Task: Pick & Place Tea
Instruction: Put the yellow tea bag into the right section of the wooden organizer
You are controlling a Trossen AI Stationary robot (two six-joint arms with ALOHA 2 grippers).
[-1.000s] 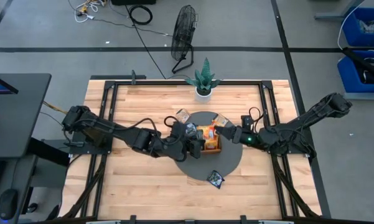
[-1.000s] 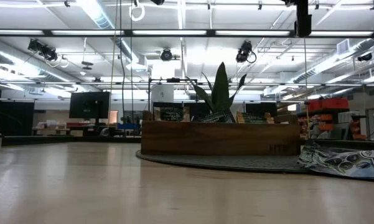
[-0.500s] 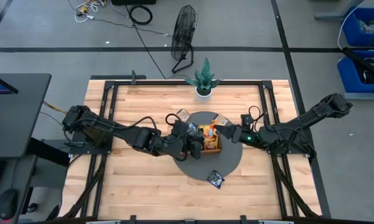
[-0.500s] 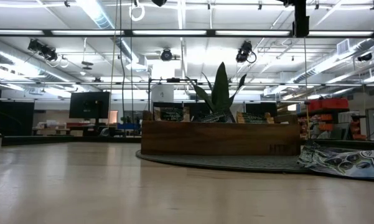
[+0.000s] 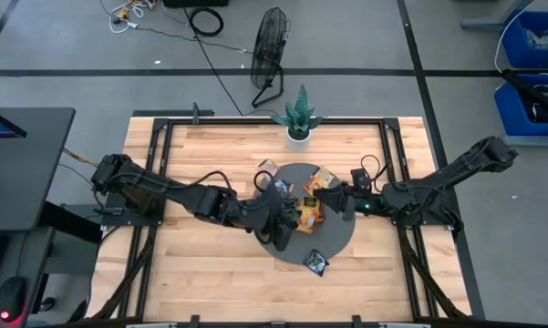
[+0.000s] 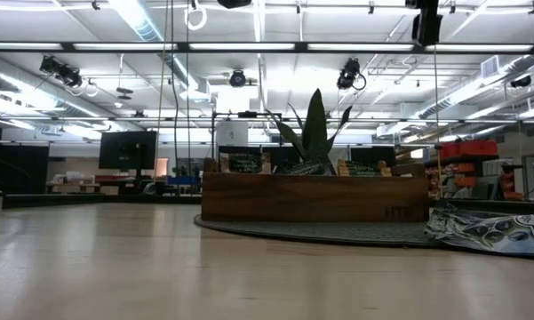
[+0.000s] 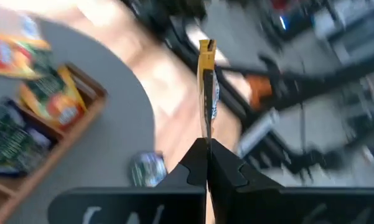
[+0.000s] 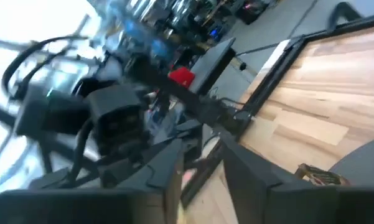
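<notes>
Left wrist view: tray (image 7: 93,102) holds orange (image 7: 50,99) and dark sachets (image 7: 9,134)

Tray (image 5: 308,211) partly under grippers

My left end effector (image 7: 206,149) pinches one thin yellow tea bag (image 7: 207,87) standing on its edge. More orange and dark tea bags (image 7: 46,99) sit beside it in the tray.

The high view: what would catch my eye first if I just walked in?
Two dark arms meet over a round grey mat at the table's middle, where a wooden tray holds bright sachets. The left gripper is shut on an orange-yellow sachet, held edge-on. A dark blue sachet lies at the mat's near edge.
</notes>
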